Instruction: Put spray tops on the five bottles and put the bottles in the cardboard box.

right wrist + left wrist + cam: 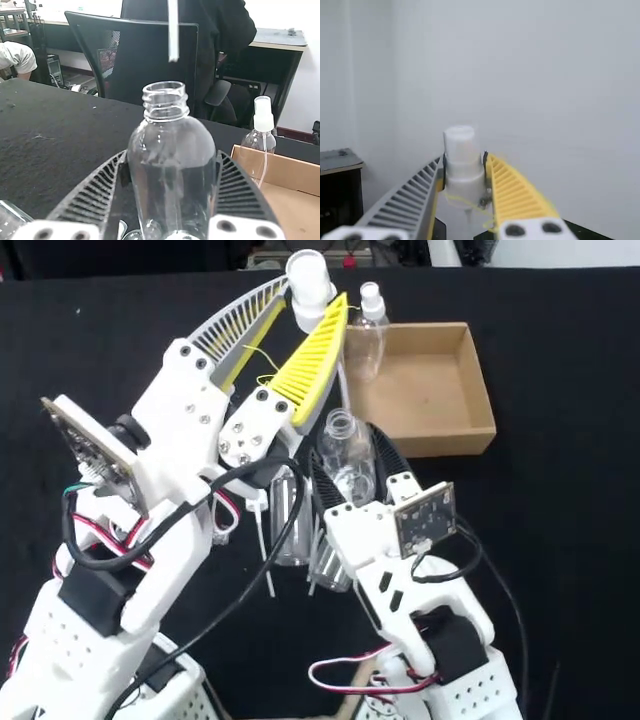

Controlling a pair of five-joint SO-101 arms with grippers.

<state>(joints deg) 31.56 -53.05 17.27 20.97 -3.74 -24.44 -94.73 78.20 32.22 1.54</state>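
1. Presently, open bottle (172,165) stood upright, clenched in right tool (350,458), near cardboard box (478,375).
2. Spray top (462,155) was gripped by left tool (312,294), raised above bottle's mouth.
3. Step judged: capping; next move needed tube (173,30) lowered straight into neck.

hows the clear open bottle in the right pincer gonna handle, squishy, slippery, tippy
The clear plastic open-necked bottle looks empty, so it is probably light for its size. Its see-through wall may flex under the right pincer, and the smooth round side could slip or twist. Tall and narrow, it may tip easily when set down.
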